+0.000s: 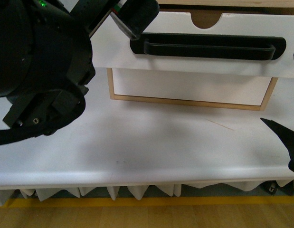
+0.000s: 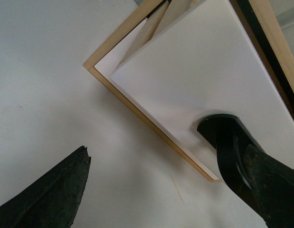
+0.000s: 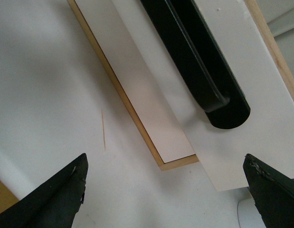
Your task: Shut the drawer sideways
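Against drawer (image 1: 184, 59), seemingly, left gripper (image 2: 147, 137), raised

White tabletop (image 1: 137, 147) carries a plain white panel (image 1: 189, 88) set in a light wooden frame (image 1: 184, 101). A thin pale sliver (image 1: 220, 125) lies near the frame. A yellow strip (image 1: 137, 201) runs along the floor below.

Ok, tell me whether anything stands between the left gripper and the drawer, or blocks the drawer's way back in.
Nothing visible does. The left gripper is open at the left end of the handle on the drawer. The right gripper sits apart, lower down. The space behind the drawer is hidden.
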Robot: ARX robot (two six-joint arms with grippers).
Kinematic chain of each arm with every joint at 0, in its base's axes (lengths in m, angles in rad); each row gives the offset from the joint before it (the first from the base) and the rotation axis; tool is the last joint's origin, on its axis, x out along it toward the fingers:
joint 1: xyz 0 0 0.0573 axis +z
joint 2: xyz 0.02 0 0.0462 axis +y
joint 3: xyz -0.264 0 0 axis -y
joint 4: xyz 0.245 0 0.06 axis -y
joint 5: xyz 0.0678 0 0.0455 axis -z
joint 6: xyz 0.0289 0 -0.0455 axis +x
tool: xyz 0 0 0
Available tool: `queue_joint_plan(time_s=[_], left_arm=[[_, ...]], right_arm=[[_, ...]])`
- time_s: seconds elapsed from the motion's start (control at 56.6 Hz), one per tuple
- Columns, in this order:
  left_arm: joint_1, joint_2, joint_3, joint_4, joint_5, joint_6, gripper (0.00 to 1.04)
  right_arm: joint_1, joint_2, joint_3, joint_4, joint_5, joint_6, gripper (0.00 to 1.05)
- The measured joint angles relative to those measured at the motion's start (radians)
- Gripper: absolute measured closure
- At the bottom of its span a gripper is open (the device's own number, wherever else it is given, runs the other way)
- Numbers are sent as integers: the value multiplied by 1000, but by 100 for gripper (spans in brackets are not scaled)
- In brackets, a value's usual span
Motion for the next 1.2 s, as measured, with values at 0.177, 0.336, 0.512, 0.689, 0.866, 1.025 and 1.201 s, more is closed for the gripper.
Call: queue_joint_plan(time_s=[0.177, 0.336, 0.512, 0.689, 0.866, 1.025, 1.201], left_arm=[[0, 47, 40, 0, 5, 0, 6], [2, 87, 76, -1, 15, -1, 6], [12, 118, 101, -1, 32, -12, 6], [24, 143, 130, -5, 42, -18, 6], [42, 175, 165, -5, 62, -18, 6], [54, 225, 227, -16, 82, -19, 6], [60, 288, 311, -41, 90, -20, 6]], right_arm=[[-24, 35, 30, 19, -16, 0, 9], [-41, 63, 56, 22, -27, 1, 9], [-61, 109, 93, 37, -44, 3, 9], [-80, 167, 137, 50, -60, 9, 9], [-92, 227, 177, 56, -75, 17, 9], [-108, 304, 240, 68, -83, 30, 9], [-126, 373, 313, 68, -98, 31, 9]])
